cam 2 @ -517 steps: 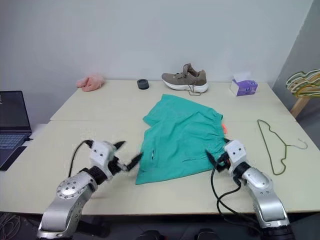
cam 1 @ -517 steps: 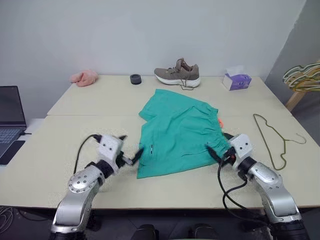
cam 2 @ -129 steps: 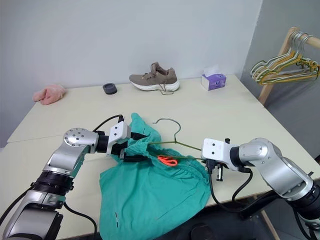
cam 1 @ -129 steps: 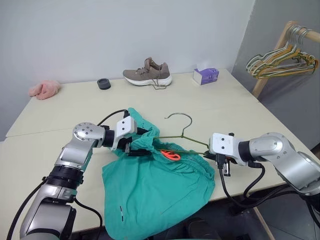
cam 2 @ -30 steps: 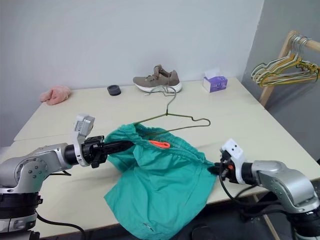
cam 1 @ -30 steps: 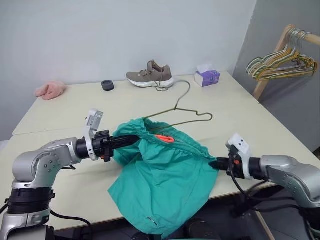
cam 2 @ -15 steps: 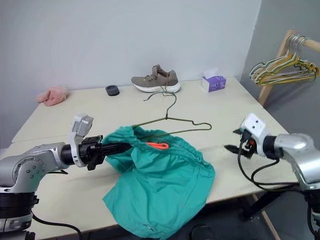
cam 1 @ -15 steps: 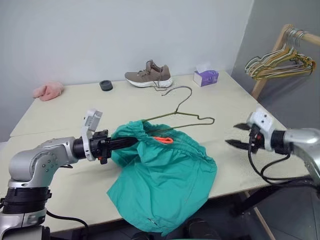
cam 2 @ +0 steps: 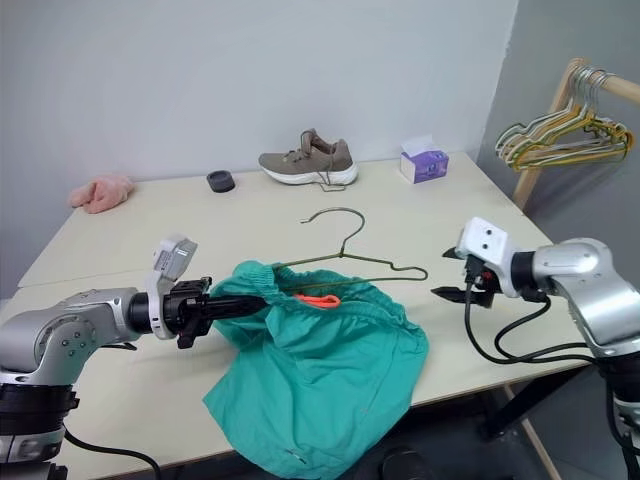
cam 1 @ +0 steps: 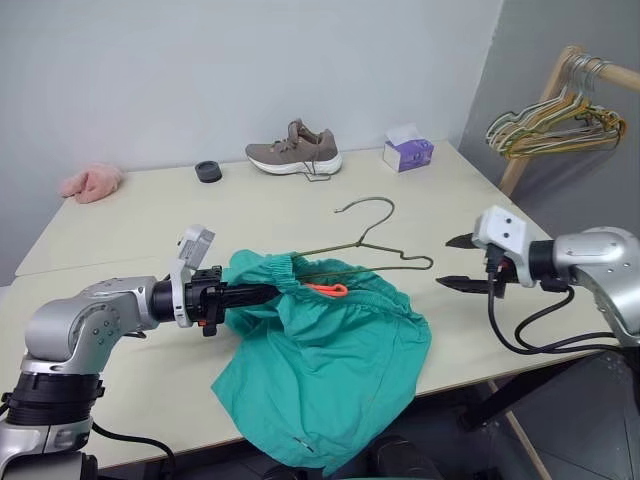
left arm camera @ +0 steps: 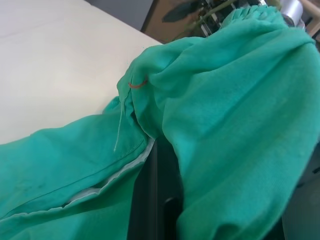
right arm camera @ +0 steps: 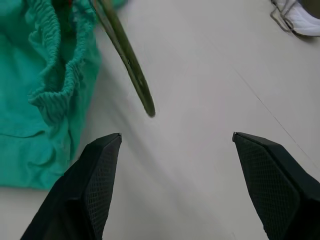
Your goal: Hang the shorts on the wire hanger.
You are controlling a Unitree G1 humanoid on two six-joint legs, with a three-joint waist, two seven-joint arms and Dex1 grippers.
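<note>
The left gripper (cam 1: 262, 293) is clamped shut on the gathered waistband of the shorts (cam 1: 330, 360), its black fingers buried in the teal cloth, which bunches up around them and then spills down from the grip over the near edge of the table (cam 1: 130, 240). Just past those fingertips, toward the right arm, a small orange tag (cam 1: 326, 290) lies on the waistband. The wire hanger (cam 1: 372, 240) runs out from the same bunch of cloth: its near end is tucked in the waistband by the left gripper, its bar reaches across toward the right gripper, and its hook rises on the far side, over the tabletop. The right gripper (cam 1: 464, 262) hangs in the air just beyond the hanger's free shoulder, its two black fingers spread wide and holding nothing; from its wrist, the hanger's olive tip (right arm camera: 147, 106) and the ruffled waistband show ahead of the open jaws, with bare table between them. Well beyond both grippers, at the far edge of the table, sit a grey-brown shoe (cam 1: 294, 150), a purple tissue box (cam 1: 406, 150), a small dark round object (cam 1: 208, 171) and a pink cloth (cam 1: 90, 182). Off to the right gripper's outer side, a wooden rack carries a bunch of pale hangers (cam 1: 555, 112).
</note>
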